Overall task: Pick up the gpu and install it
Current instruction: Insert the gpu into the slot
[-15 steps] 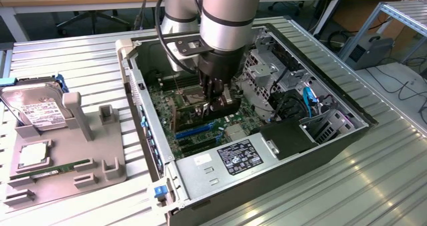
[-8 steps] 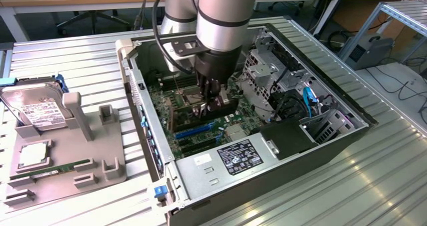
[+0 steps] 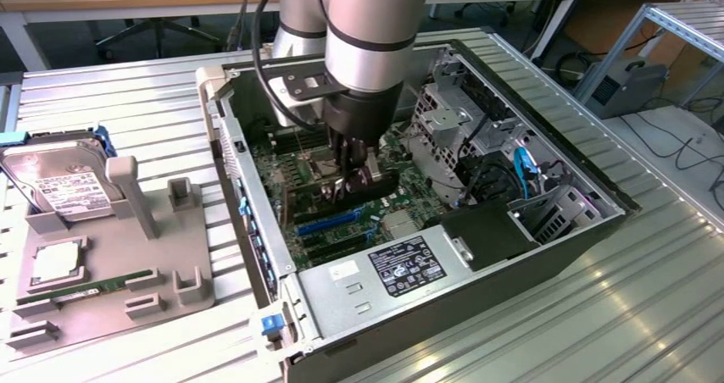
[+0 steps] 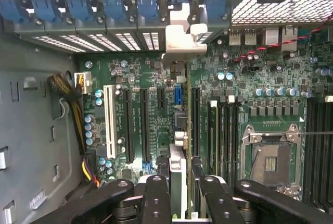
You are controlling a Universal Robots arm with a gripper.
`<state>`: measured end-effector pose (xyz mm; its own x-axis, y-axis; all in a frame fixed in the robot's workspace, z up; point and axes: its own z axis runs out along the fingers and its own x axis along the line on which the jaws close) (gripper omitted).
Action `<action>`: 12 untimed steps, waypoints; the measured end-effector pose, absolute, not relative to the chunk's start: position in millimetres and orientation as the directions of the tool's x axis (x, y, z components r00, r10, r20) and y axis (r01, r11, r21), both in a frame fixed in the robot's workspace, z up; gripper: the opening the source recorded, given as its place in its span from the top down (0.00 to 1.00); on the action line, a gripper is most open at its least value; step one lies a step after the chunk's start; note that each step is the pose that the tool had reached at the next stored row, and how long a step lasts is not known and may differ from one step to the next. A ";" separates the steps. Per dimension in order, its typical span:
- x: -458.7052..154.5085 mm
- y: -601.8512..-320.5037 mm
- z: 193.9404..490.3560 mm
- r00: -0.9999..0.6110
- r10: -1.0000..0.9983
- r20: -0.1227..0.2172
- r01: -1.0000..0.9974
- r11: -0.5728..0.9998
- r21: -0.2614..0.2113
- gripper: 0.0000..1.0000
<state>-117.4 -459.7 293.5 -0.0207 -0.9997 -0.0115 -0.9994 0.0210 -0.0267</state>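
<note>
The claw [image 3: 359,178] is down inside the open computer case [image 3: 453,298], pinching the gpu [image 3: 339,198] between its fingers [image 4: 156,203] and holding it on edge just over the motherboard [image 4: 156,78]. The wrist view looks straight down the card's thin top edge: its long axis runs in line with the black expansion slots [image 4: 127,125], its pale metal end bracket [image 4: 179,39] pointing at the case's rear wall with the blue slot clips [image 4: 78,10]. Crowding it on one side are the RAM slots [image 4: 223,130] and the bare CPU socket [image 4: 270,156]; on the other, the white slot [image 4: 109,122]. At the exterior view's right, the drive cage [image 3: 453,112] and blue cable [image 3: 523,171] stand close; the power supply [image 3: 385,277] sits near. On the bench [image 3: 565,332], at the exterior view's left, a grey holder [image 3: 114,273] carries a hard drive [image 3: 63,184] and a RAM stick [image 3: 97,285], well apart.
</note>
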 end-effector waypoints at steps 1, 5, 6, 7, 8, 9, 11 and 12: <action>-118.8 -459.6 292.9 -0.021 -1.000 -0.012 -0.999 0.021 -0.027 0.73; -122.5 -459.6 290.3 -0.021 -1.000 -0.012 -0.999 0.021 -0.027 0.73; -122.7 -459.6 289.4 -0.021 -1.000 -0.012 -0.999 0.021 -0.027 0.73; -123.1 -459.6 288.8 -0.021 -1.000 -0.012 -0.999 0.021 -0.027 0.73; -123.5 -459.6 288.1 -0.021 -1.000 -0.012 -0.999 0.021 -0.027 0.73; -124.2 -459.7 287.3 -0.021 -1.000 -0.012 -0.999 0.021 -0.027 0.73; -125.5 -459.6 285.9 -0.021 -1.000 -0.012 -0.999 0.021 -0.027 0.73; -125.7 -459.6 285.2 -0.021 -1.000 -0.012 -0.999 0.021 -0.027 0.73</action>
<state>-125.7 -459.6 285.2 -0.0207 -0.9997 -0.0116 -0.9994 0.0210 -0.0268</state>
